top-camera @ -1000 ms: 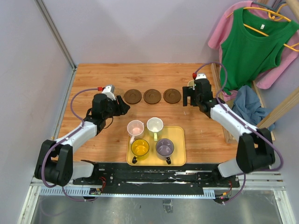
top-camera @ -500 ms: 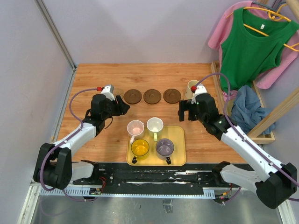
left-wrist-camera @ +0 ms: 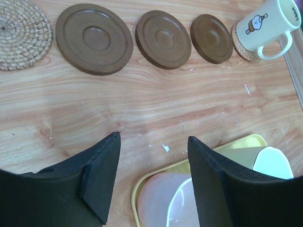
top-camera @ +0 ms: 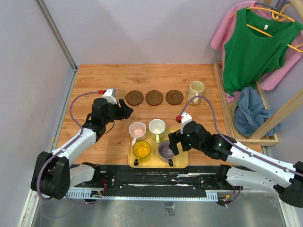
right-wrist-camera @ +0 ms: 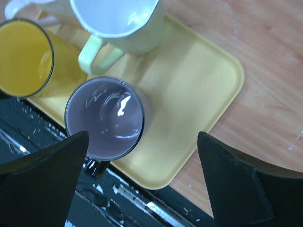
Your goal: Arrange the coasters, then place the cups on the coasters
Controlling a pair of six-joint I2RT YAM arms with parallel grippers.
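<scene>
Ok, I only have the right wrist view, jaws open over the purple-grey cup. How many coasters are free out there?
Observer: Four. Three brown coasters lie bare in a row, and a woven coaster at the row's left end is bare too.
Operator: And the fifth?
Observer: The right-end woven coaster carries the cream mug.
Operator: Where is the left arm?
Observer: The left gripper hovers beside the pink cup at the far left corner of the yellow tray, jaws open and holding nothing.
</scene>
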